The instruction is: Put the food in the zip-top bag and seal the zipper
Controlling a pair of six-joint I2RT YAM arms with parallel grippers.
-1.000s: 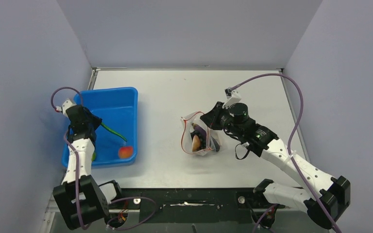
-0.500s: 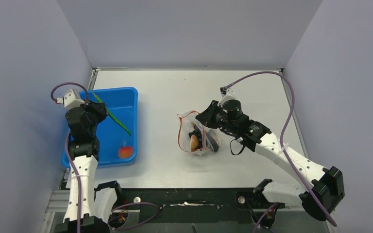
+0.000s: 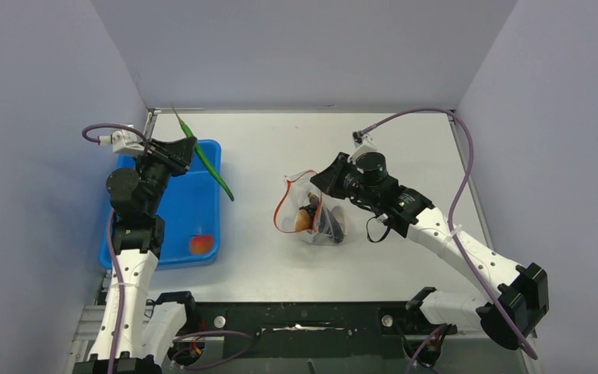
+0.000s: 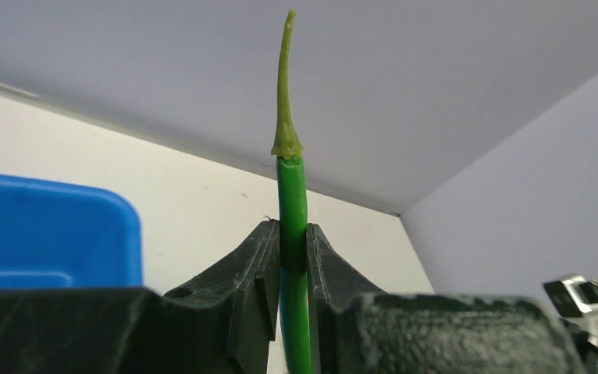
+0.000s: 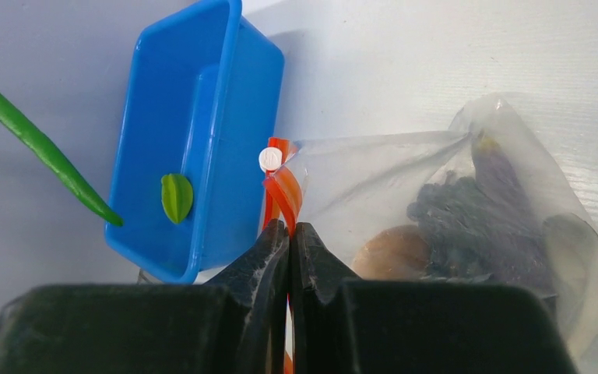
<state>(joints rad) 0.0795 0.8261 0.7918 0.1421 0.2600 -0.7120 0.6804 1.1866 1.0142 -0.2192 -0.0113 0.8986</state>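
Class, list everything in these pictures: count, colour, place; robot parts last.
Table: 1, pale grey, under everything.
Tray: 1, blue, table's left.
Orange-red fruit: 1, orange-red, in tray.
Lime-green fruit: 1, lime-green, in tray.
Pod: 1, green, in left claw.
Bag: 1, clear, mid-table.
Zipper: 1, red, bag's mouth.
Grape bunch: 1, dark purple, in bag.
Round piece: 1, tan, in bag.
Left claw: 1, black, shut on pod.
Right claw: 1, black, shut on zipper.

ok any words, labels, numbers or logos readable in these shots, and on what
None: no words, numbers or logos can be read in any view.
The blue tray, the clear bag, its red zipper and the green pod are plain.
The white slider on the zipper is too small to show any mark.
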